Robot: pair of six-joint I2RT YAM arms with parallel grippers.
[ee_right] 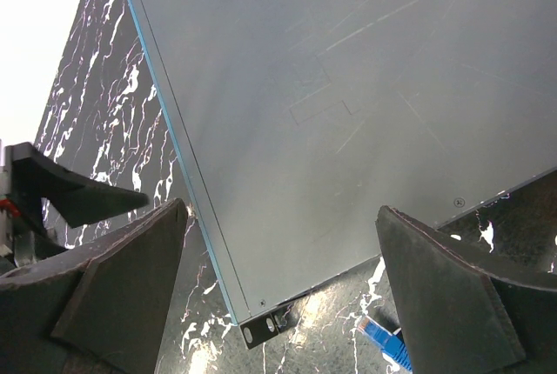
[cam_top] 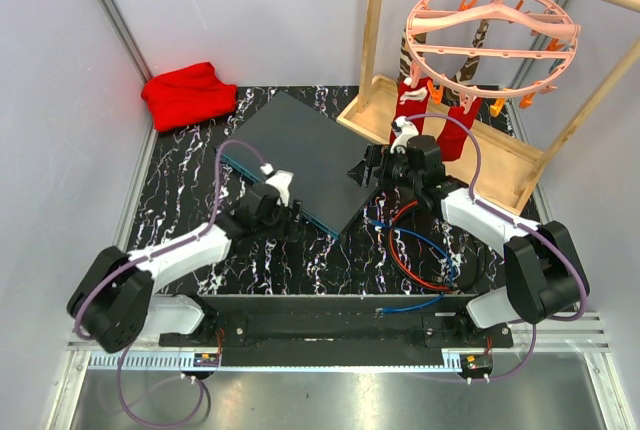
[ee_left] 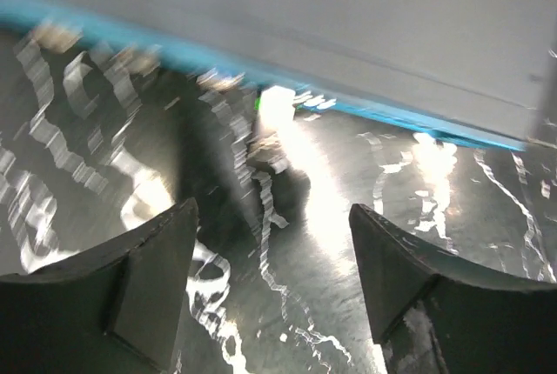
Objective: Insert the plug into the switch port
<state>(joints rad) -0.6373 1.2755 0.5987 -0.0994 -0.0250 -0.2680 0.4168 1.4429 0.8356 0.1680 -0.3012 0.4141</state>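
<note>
Flanking the switch [cam_top: 300, 145], both jaws stand spread; red cloth [cam_top: 188, 93] and wooden rack [cam_top: 375, 20] behind.

Flat grey switch [cam_top: 300, 150], teal-edged; blue plug [ee_right: 380, 340] beside its corner

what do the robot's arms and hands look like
Both arms have white links between bulky black joints. The left arm and right arm each carry a looping purple cable. The left hand and right hand have black wedge-shaped fingers.
</note>
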